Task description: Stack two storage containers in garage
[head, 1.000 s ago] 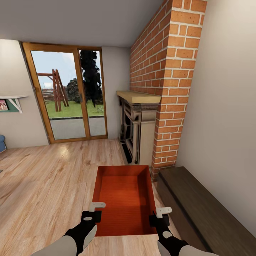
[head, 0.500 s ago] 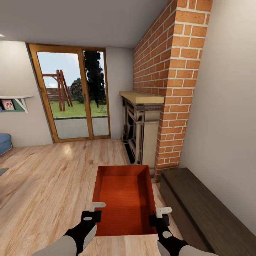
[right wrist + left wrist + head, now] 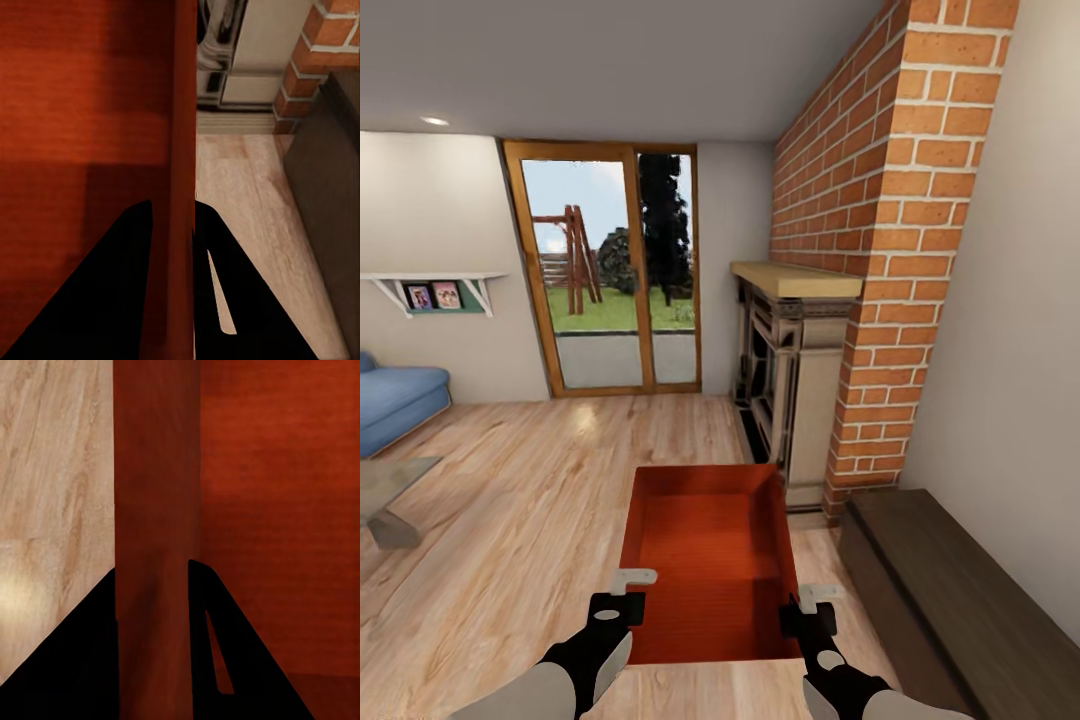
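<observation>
One orange-red open-top storage container (image 3: 705, 560) hangs in front of me above the pale wood-plank floor (image 3: 510, 500) of the living room. My left gripper (image 3: 622, 598) is shut on its left wall near the front corner, and my right gripper (image 3: 807, 603) is shut on its right wall. In the left wrist view the black fingers (image 3: 217, 660) straddle the red wall (image 3: 154, 472), with the box's inside to one side. The right wrist view has the right gripper (image 3: 174, 232) clamped on the thin red wall (image 3: 180, 90) in the same way.
A brick chimney (image 3: 880, 260) with a fireplace (image 3: 790, 370) rises ahead on the right, and a dark wooden bench (image 3: 950, 600) runs along the right wall. A glass patio door (image 3: 610, 290) is straight ahead. A blue sofa (image 3: 395, 400) and a low table (image 3: 390, 490) stand at the left.
The whole view has swung left, so the door and chimney slid right and the sofa and table came into sight. The container and both grippers keep the same place in the picture.
</observation>
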Robot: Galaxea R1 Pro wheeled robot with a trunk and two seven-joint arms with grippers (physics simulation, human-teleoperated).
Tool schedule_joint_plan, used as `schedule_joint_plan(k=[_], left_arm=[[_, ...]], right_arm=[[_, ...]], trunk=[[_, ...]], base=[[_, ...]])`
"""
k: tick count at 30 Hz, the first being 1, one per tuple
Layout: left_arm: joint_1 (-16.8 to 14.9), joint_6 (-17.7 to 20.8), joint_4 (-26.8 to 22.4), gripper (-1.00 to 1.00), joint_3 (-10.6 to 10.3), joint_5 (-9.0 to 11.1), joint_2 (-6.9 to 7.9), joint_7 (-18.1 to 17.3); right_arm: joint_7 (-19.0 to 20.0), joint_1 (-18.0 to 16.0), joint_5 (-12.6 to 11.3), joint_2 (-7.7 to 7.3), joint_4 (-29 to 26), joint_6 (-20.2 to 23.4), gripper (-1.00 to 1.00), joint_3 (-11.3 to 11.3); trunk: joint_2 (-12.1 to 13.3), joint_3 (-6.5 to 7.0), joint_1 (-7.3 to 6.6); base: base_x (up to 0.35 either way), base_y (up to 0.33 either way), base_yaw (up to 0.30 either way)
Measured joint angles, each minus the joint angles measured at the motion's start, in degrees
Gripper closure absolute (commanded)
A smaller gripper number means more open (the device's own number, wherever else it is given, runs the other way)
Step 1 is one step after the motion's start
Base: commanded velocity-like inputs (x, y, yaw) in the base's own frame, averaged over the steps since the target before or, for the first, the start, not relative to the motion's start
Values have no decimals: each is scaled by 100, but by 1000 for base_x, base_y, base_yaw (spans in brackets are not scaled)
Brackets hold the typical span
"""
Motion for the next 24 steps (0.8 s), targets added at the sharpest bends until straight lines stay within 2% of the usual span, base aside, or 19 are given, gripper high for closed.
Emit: schedule_joint_plan(k=[11,16,24], left_arm=[[0,0,0,100,-3,4,0,1],[0,0,2,100,-6,9,1,1],[1,0,2,100,-2,8,0,2]], right_arm=[[-2,0,7,0,-2,2,100,-4],[-6,1,4,2,-2,3,100,1],[0,0,8,0,0,5,100,-4]], trunk=[[0,92,0],[0,111,0],[0,112,0]], base=[[0,0,147],[0,0,58],[0,0,274]])
